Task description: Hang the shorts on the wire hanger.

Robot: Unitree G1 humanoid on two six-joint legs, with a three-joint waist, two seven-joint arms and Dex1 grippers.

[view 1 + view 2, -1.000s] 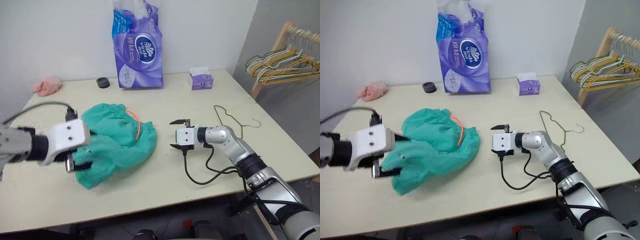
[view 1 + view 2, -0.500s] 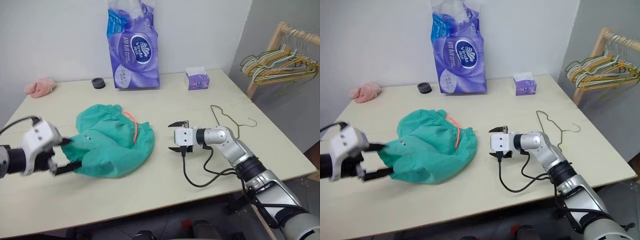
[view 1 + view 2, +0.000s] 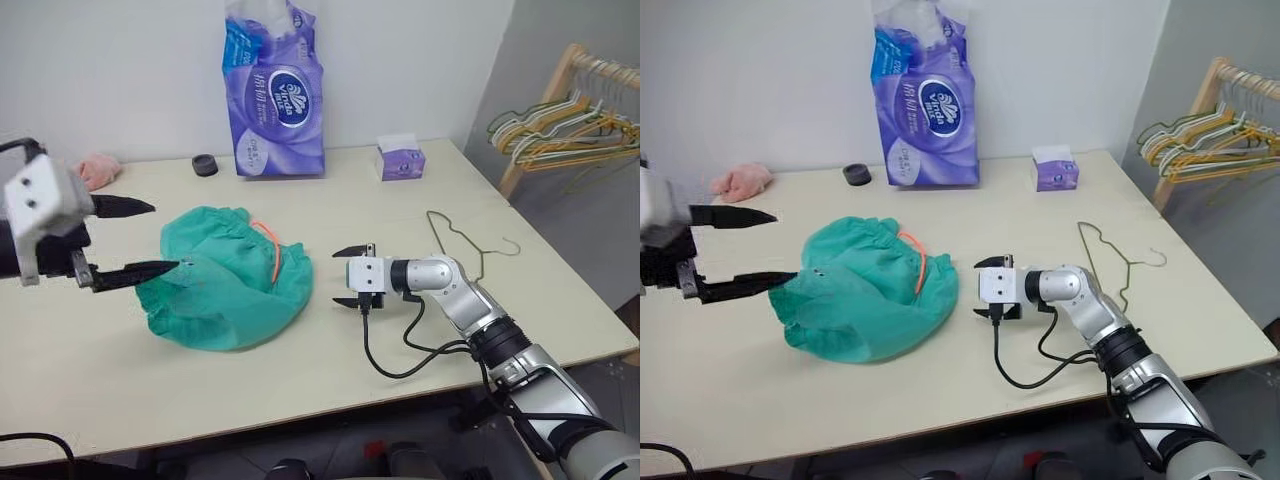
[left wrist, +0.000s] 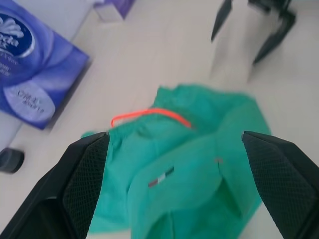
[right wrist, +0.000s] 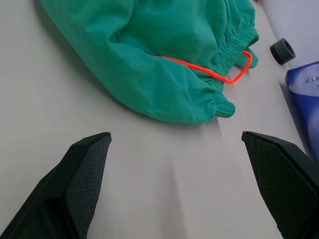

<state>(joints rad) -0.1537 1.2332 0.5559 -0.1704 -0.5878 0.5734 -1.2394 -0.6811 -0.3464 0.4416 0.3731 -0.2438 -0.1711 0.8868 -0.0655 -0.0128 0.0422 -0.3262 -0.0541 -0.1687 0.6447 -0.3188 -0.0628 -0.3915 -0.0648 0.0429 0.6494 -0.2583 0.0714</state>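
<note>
The teal-green shorts (image 3: 230, 290) lie crumpled on the table left of centre, their orange drawstring (image 3: 272, 250) on top. My left gripper (image 3: 165, 237) hovers at the shorts' left edge, open wide. Its lower fingertip (image 3: 172, 266) is at the fabric's edge; I cannot tell whether it touches. In the left wrist view the shorts (image 4: 199, 174) lie between and beyond the spread fingers. My right gripper (image 3: 340, 275) stands open just right of the shorts, pointing at them, with nothing in it. The wire hanger (image 3: 465, 240) lies flat on the table further right.
A tall purple tissue pack (image 3: 275, 90), a small purple tissue box (image 3: 402, 160), a black ring (image 3: 205, 165) and a pink cloth (image 3: 98, 170) sit along the back edge. A wooden rack with bunched hangers (image 3: 560, 125) stands off the table's right. A black cable (image 3: 390, 355) loops under my right wrist.
My left gripper has drawn out of the shorts to the left and risen above the table. The shorts are still bunched up. The right gripper has stayed put.
</note>
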